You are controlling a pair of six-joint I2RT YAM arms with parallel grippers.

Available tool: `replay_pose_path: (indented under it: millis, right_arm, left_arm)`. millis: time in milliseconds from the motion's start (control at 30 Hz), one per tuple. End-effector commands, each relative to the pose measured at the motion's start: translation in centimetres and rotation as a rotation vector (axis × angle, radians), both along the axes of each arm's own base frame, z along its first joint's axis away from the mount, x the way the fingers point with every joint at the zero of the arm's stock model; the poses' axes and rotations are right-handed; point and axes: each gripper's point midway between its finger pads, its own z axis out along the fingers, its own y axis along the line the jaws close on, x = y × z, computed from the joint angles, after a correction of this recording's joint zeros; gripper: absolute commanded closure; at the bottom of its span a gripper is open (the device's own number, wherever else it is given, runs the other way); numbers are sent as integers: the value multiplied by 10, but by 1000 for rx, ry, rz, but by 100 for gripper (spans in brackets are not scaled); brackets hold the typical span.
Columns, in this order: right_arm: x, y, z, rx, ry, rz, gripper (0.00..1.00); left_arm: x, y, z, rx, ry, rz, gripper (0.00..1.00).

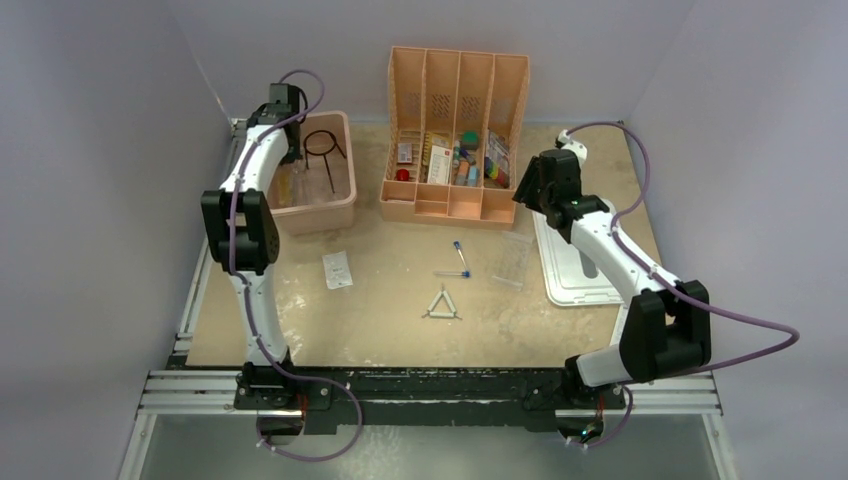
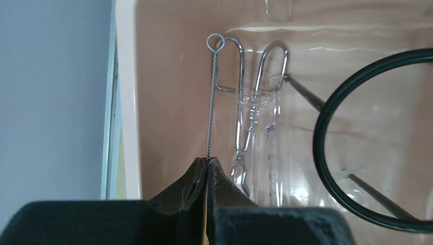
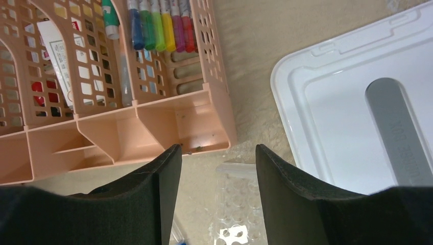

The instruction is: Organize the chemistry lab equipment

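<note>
Left gripper (image 2: 207,166): fingers pressed together, pinching the lower end of a thin twisted wire stem (image 2: 211,102); it sits inside the pink bin (image 1: 318,215).
Twisted wire stem: upright in the wrist view, with a small loop at its far end, close to the bin's left wall.
Pink bin: stands just left of the orange divider (image 1: 432,208).
Metal tongs (image 2: 240,148): inside the bin left of the orange divider, just right of the wire stem; the tips reach into a clear graduated tube (image 2: 268,153).
Black wire ring tripod (image 2: 317,132): inside the same bin, right of the tongs.
Right gripper (image 3: 218,150): fingers spread, nothing between them; it hovers at the near right corner of the orange divider.
Clear plastic tube rack (image 1: 514,258): on the table just off the near right corner of the orange divider, below the right gripper.
White lid (image 1: 575,275): flat on the table, right of the orange divider and beside the tube rack.
Thin blue-capped tubes: two lie loose on the near side of the orange divider, one (image 1: 459,252) angled, the other (image 1: 452,273) crosswise just beyond it.
White triangle (image 1: 435,304): flat on the table, farther out on the near side of the orange divider, past the tubes.
Clear packet (image 1: 338,269): on the table off the near left corner of the orange divider, near the bin's front wall.
</note>
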Motion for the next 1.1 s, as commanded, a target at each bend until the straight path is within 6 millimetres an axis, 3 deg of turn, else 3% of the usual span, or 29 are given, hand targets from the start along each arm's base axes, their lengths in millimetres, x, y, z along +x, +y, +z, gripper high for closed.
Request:
replay_pose_path:
  millis: [0,100,300,467,567,667,833,1067]
  right_arm:
    - [20,0,37,-17,-118,10,42]
    - [22,1,38,-18,-122,14,42]
    - [24,4,40,-7,-127,28,41]
    - [22,7,41,4,-126,46,41]
    - [20,12,41,15,-126,70,41]
    - [19,19,41,23,-125,94,41]
    - [18,37,43,28,-120,152,40]
    - [12,94,53,-9,-146,369,37]
  left_arm:
    - [6,13,8,59,-4,1,97]
    - [8,13,9,54,-14,12,84]
    - [16,-2,33,-27,-85,-23,77]
    - [14,-20,76,-124,-193,-61,74]
    - [6,-39,115,-225,-295,-106,70]
    - [-10,-63,140,-312,-369,-124,66]
    - [-54,-68,153,-394,-453,-23,54]
    - [-116,-77,159,-492,-461,16,32]
